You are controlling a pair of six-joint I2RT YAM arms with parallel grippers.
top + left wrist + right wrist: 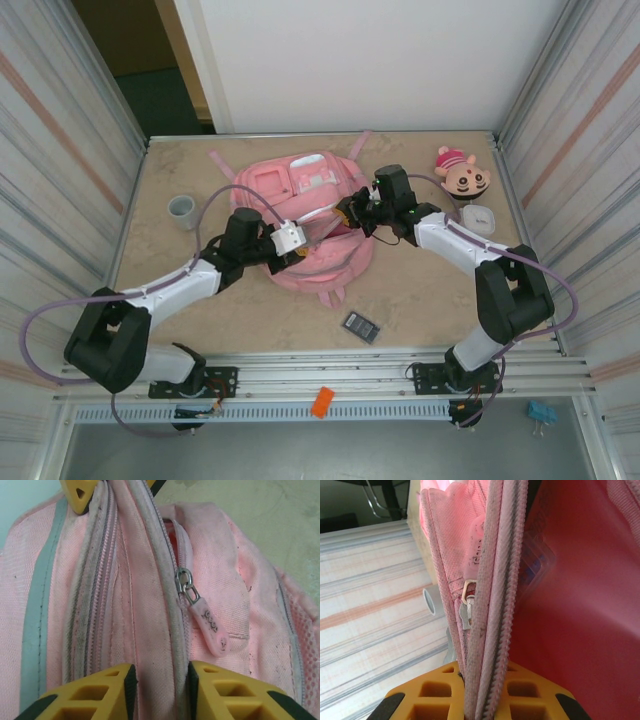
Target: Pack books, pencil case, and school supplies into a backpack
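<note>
Pale stone-patterned table (430, 290), walled in by ribbed panels, carries the backpack (300, 185), which lies flat at its middle, pink with white-trimmed pockets on the far half and the zip mouth facing up between the two arms.

Both arms reach in to that mouth from opposite sides. The left gripper (161, 672) has its yellow fingers on either side of the zip rim (170, 605), with cloth filling the gap between them, so it looks like a pinch on the rim. The right gripper (482, 672) is pressed together on the same rim, further along, and the red lining (580, 605) shows just past it.

The step in hand is judged to be opening the mouth wide enough to load it. To do that well, each grip should sit on the stiff stitched band, not on the thin cloth beside it, which would only stretch and slip. The arms would best draw apart evenly and a little upward. A sideways pull from one arm alone would likely drag so light a bag across the table. The mouth also needs to hold its shape unaided, since one arm must let go to fetch things.

Near the front edge, well apart from the bag, lies the small dark calculator (361, 326), still to be packed.

The pink zip pull (207, 622) hangs loose beside the left grip and is best left untouched
</note>
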